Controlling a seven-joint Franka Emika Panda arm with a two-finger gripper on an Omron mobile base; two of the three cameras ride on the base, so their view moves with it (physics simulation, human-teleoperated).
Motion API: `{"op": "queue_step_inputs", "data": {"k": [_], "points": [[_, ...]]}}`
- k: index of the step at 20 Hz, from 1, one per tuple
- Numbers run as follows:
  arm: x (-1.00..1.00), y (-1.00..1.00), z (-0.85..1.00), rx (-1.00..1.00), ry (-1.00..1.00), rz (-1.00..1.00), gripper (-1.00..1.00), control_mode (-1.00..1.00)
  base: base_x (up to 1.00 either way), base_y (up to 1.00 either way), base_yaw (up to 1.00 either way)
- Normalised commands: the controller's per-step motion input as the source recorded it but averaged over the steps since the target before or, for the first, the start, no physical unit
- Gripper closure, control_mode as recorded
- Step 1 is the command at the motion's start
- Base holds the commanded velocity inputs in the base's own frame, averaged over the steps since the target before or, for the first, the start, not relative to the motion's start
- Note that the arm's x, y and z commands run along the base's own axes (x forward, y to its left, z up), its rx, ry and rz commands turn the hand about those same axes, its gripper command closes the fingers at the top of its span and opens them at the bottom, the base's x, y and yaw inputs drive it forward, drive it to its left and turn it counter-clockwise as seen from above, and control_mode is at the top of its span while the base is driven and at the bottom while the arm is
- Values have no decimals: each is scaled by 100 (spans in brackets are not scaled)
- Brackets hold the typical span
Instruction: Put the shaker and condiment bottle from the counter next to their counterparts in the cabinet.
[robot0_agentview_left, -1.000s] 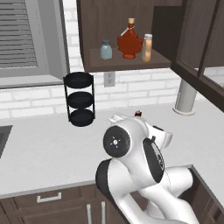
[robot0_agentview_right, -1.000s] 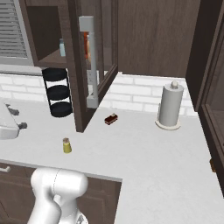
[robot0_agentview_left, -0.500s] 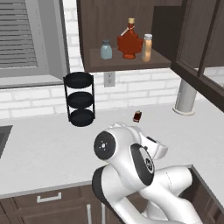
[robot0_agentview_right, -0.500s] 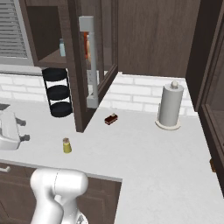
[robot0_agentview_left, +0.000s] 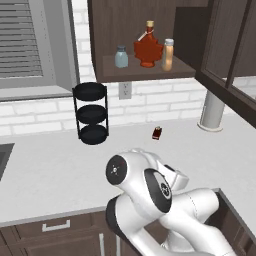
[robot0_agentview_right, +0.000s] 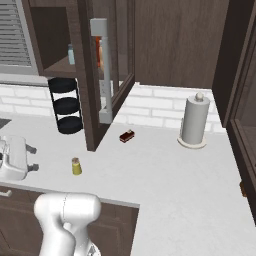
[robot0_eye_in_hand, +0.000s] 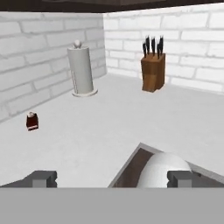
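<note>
While the condiment bottle (robot0_agentview_left: 168, 54) already stands in the cabinet (robot0_agentview_left: 150, 75) just right of the red maple-leaf bottle (robot0_agentview_left: 148, 46), you are on the shaker step: the shaker (robot0_agentview_right: 76, 166) waits near the counter (robot0_agentview_right: 170, 170) front edge. Your gripper (robot0_agentview_right: 31, 157) hangs left of it, jaws spread wide and empty. Swing right, descend over the tan cap, then close.

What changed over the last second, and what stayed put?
The arm drew back toward the counter's front edge; the open, empty gripper moved inward from the right base view's left edge. The shaker stayed on the counter, the condiment bottle on the cabinet shelf.
</note>
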Motion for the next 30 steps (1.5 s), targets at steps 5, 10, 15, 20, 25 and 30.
{"op": "queue_step_inputs", "data": {"k": [5, 10, 15, 20, 25, 30], "points": [[0, 0, -44, 0, -3, -3, -100, -100, 0, 0, 0], [7, 0, -36, 0, -3, -2, -100, -100, 0, 0, 0], [14, -6, -26, 0, -3, -3, -100, -100, 0, 0, 0], [20, -6, -23, 0, 0, -3, -100, -100, 0, 0, 0], [30, 0, -18, 0, 0, -3, -100, -100, 0, 0, 0], [43, 0, -12, 0, 0, -3, -100, -100, 0, 0, 0]]}}
